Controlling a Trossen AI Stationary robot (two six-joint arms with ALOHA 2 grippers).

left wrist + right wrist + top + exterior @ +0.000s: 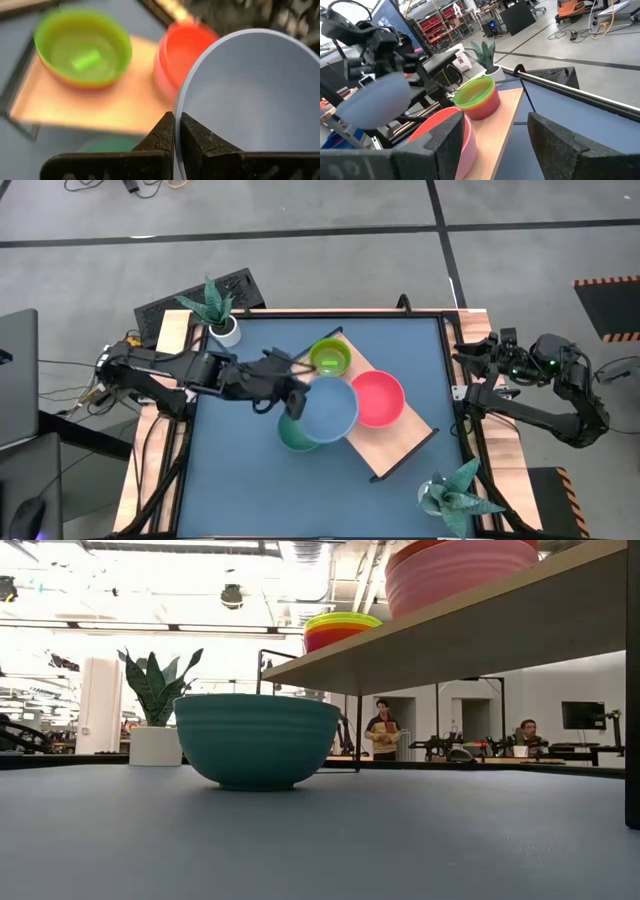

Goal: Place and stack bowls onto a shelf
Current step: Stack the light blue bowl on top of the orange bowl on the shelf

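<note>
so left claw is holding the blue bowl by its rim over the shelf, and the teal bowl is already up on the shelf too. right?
Not quite. The left claw does pinch the blue bowl by its rim over the shelf, but the teal bowl isn't on the shelf. The low view shows it sitting on the blue tabletop, below and beside the shelf.
</note>
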